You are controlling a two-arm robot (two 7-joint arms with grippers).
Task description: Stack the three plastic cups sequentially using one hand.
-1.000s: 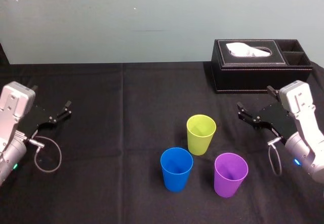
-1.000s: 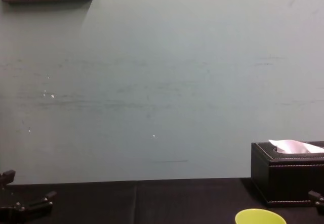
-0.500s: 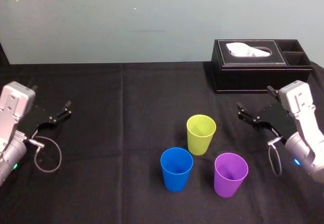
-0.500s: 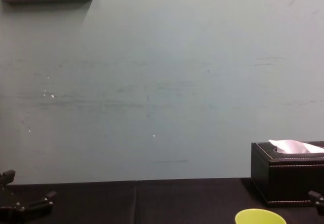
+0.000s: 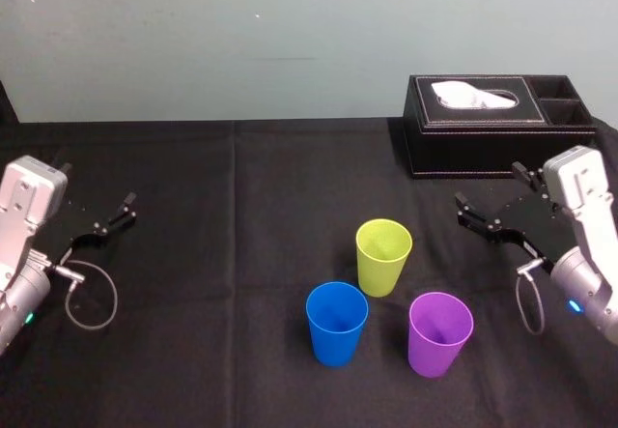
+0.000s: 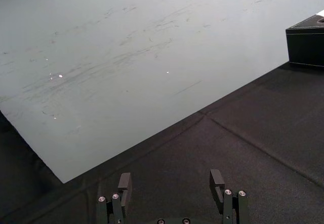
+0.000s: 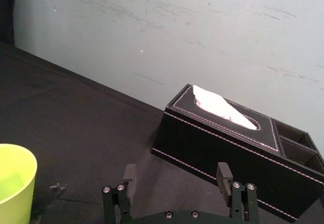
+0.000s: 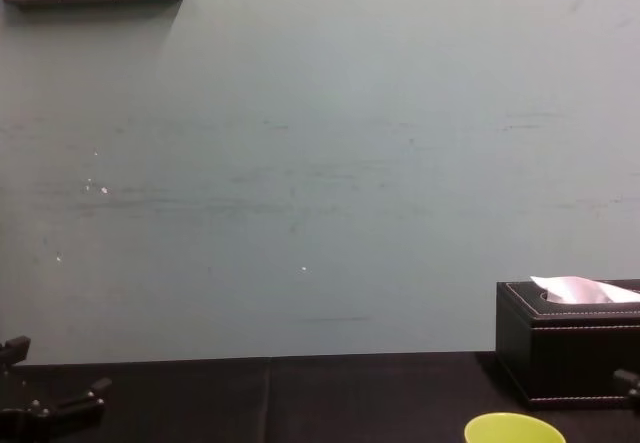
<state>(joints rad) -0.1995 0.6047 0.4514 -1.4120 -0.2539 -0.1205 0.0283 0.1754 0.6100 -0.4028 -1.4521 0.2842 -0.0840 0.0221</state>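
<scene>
Three cups stand upright and mouth-up on the black tablecloth (image 5: 241, 215), right of centre, near each other but not touching: lime-yellow cup (image 5: 383, 256) farthest, blue cup (image 5: 337, 323) near-left, purple cup (image 5: 440, 333) near-right. The black tissue box (image 5: 497, 138) sits at far right, well clear of them. The right gripper (image 5: 489, 184) hovers right of the cups with its fingers spread wide and nothing between them, and the lime-yellow cup's rim shows in its wrist view. The left gripper (image 5: 97, 185) is parked at far left, likewise spread and empty. Handling guess: thin moulded plastic that looks empty, so very light and easy to tip or shove on a side approach. The walls likely flex and ovalise under squeeze, and the smooth tapered sides mean a low grip could squirt the cup upward. Best hold is probably high, either pinching the wall at the rim with one finger inside and one outside, or spanning the body just under the rim with light force. The taper should self-centre the nesting, so a release from just above the lower cup ought to do. The lime-yellow cup is the nearest reach for the right gripper.
</scene>
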